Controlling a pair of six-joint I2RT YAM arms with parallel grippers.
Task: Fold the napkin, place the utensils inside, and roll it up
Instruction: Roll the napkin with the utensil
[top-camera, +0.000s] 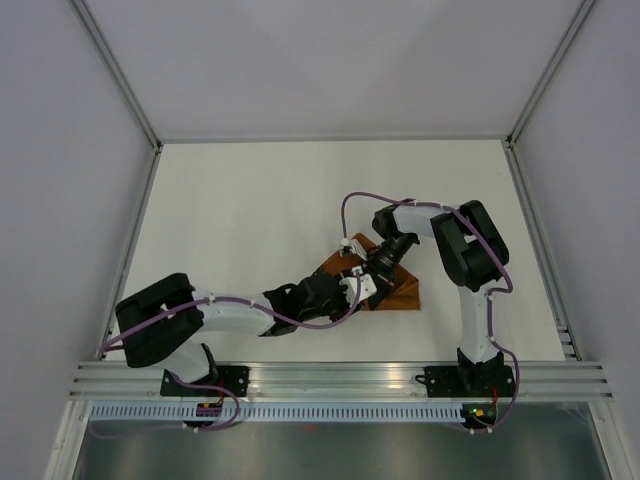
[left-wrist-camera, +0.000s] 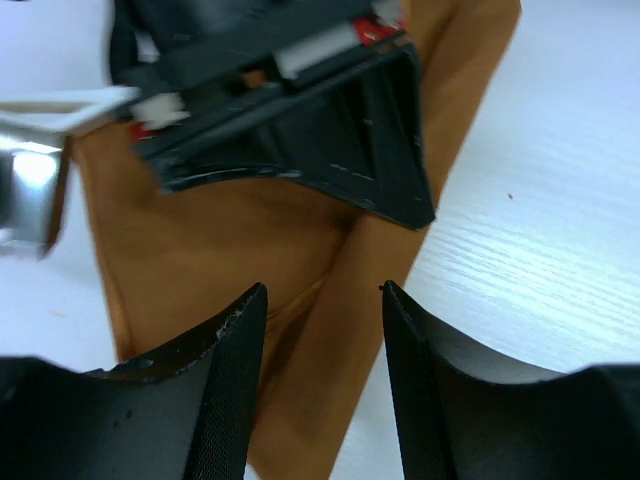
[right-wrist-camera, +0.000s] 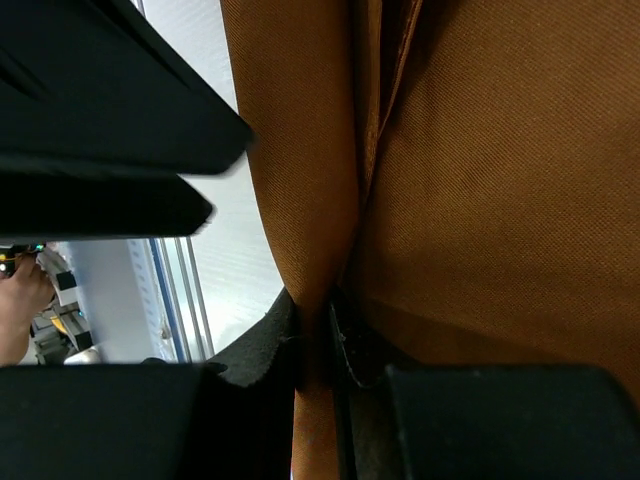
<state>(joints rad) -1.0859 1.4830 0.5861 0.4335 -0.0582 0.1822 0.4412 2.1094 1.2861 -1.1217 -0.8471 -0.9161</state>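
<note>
Biggest worry for us here is how crowded it is. The right gripper (right-wrist-camera: 318, 325) has its pads pressed together on a thin raised fold of the napkin (right-wrist-camera: 480, 200). The left gripper (left-wrist-camera: 322, 292) hangs right next to it with its fingers spread and nothing between them but the cloth below. In the left wrist view the right gripper's black body sits just ahead of those open fingers, so if either arm moves carelessly, we reckon they knock into each other.

Second risk is the fabric itself. It's rust-orange with a fine weave and a slight sheen, and it looks slippery, so that narrow pinch could slide out if the arm pulls hard. Pulling sideways could also drag the whole bundle across the smooth white table (top-camera: 250, 220) and wreck the fold. And if the left fingers close where they are, they could grab several layers at once.

From the top camera the napkin (top-camera: 403, 292) lies folded into a small wedge-like shape at mid-table, right of centre, partly under both grippers. Up close it shows a long crease and overlapping layers.

There's a shiny metal bit (left-wrist-camera: 22, 195) at the left edge of the left wrist view. Could be a utensil, but we honestly can't tell.
</note>
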